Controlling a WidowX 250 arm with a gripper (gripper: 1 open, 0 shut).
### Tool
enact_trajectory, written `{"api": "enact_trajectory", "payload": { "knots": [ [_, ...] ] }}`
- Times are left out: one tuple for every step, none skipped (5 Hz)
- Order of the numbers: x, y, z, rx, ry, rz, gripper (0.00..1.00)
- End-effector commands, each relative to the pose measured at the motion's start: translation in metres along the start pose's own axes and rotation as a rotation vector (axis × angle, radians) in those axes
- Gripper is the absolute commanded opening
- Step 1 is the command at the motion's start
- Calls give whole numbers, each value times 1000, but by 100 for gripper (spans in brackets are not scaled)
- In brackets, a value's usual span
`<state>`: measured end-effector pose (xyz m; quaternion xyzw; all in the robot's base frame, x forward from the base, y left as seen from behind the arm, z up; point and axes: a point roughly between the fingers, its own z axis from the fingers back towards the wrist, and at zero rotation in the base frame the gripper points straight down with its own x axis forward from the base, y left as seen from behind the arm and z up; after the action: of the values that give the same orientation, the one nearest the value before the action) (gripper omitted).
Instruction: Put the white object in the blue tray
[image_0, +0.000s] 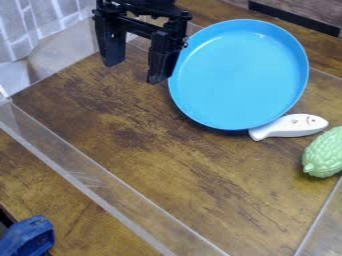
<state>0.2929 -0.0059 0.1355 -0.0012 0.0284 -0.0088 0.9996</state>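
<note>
The blue tray (238, 75) is a large round plate lying on the wooden table at the upper right. The white object (289, 127), a small flat fish-shaped piece with a dark dot on its head, lies on the table just below the tray's lower right rim. My black gripper (138, 58) hangs to the left of the tray, pointing down, open, with nothing between its fingers. One finger (158, 65) stands close to the tray's left rim; whether they touch I cannot tell. The white object is well to the right of the gripper.
A bumpy light-green gourd toy (325, 152) lies at the right edge beside the white object. A clear plastic wall (94, 185) runs diagonally along the table's front left. A blue thing (27, 238) sits in the bottom left corner outside the wall.
</note>
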Motion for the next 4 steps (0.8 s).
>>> {"api": "enact_trajectory", "payload": {
  "knots": [
    [2,-3,-6,2,19,-27,100],
    [11,-21,-11,8,31,-154,100],
    [23,-48,-12,18,21,-334,100],
    [31,-64,-11,31,5,-458,100]
  ]
}}
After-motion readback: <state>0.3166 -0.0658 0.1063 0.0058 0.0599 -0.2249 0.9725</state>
